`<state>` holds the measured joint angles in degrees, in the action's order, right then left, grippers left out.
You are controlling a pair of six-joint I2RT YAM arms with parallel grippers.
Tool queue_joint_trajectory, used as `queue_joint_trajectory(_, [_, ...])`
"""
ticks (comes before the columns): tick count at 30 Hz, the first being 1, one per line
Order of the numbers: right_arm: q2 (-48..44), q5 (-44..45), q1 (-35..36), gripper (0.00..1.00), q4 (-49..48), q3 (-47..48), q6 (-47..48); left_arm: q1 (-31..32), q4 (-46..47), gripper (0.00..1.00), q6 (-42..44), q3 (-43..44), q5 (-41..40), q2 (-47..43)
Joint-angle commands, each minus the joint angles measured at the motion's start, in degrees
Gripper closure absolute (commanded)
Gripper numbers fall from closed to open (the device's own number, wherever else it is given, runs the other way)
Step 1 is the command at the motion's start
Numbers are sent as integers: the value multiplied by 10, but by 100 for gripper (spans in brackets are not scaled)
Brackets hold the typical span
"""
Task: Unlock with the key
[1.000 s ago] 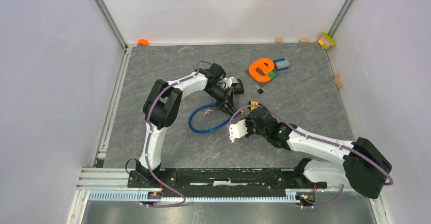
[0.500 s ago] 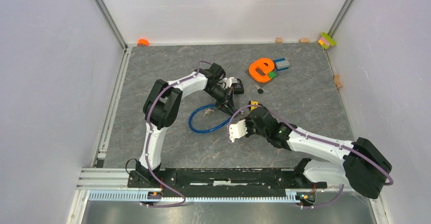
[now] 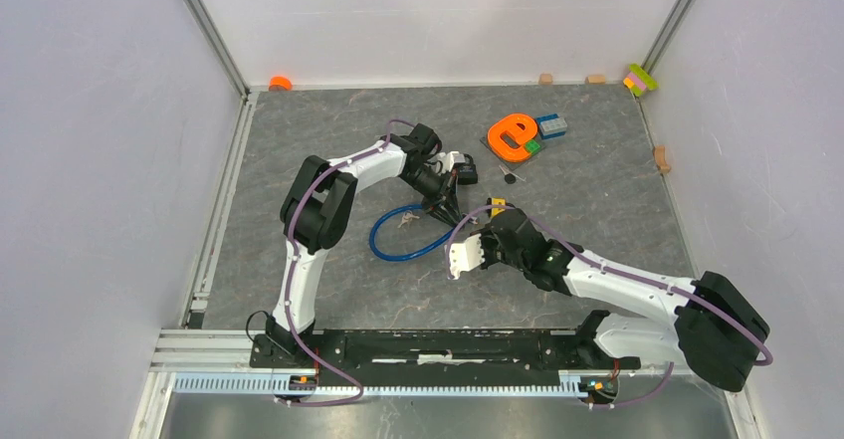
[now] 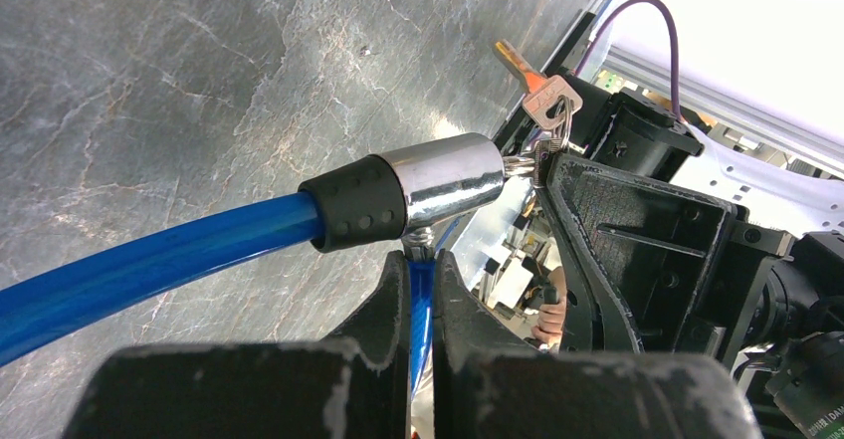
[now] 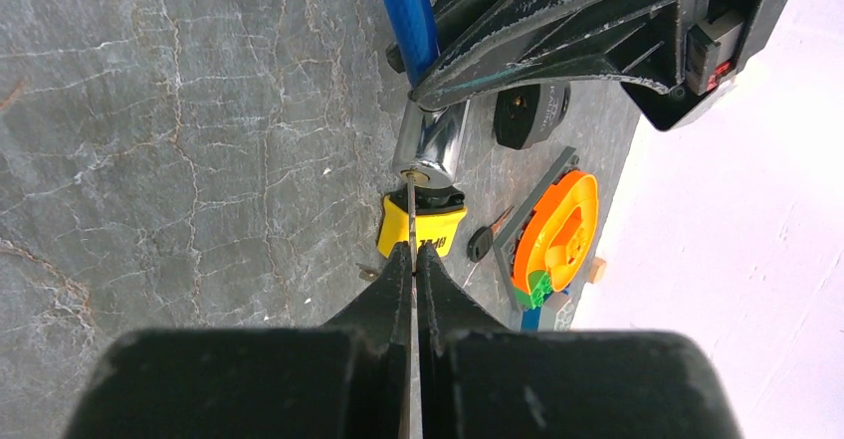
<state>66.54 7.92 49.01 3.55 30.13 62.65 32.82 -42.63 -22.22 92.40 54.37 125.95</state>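
Key [image 5: 410, 210] pinched edge-on between the right gripper [image 5: 413, 258] fingers, which are pressed tight on it; the blade runs straight out from the fingertips and meets the end face of the chrome lock barrel [image 5: 430, 140] right at the keyhole; how deep it sits I cannot tell. Over on the other side, the left gripper [image 4: 418, 272] is closed on the blue cable [image 4: 149, 260], one strand squeezed between its two fingers just under the barrel; that reads as a brace, so the barrel won't spin or slide away when the key is twisted. The barrel lies across the left fingertips, keyhole end pointing at the right fingers; nice line-up, key and barrel on one axis. Spare keys [image 4: 542, 101] dangle on a ring just beyond the barrel's mouth, clear of the left fingers. A yellow block [image 5: 423, 228] sits on the table [image 5: 149, 160] behind the blade, just past the right fingertips; not part of this, I'd say. Next call, by my reading: a wrist roll on the right while the left clamps the cable; the risk is that thin grip slipping on the key.
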Motion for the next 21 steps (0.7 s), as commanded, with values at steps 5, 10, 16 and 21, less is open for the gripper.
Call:
queue_joint_trajectory(5, [-10, -9, -1, 100, -15, 13, -9, -1, 5, 98, -25, -1, 32, -31])
queue_joint_trajectory(10, [-6, -2, -1, 100, -21, 14, -8, -1, 5, 98, -24, -3, 32, -33])
queue_joint_trajectory(16, [-4, 5, -1, 100, -25, 12, -9, -1, 7, 98, -25, -3, 34, -33])
queue_joint_trajectory(21, [-2, 9, -2, 100, -28, 11, -9, -1, 9, 98, -27, -4, 34, -36])
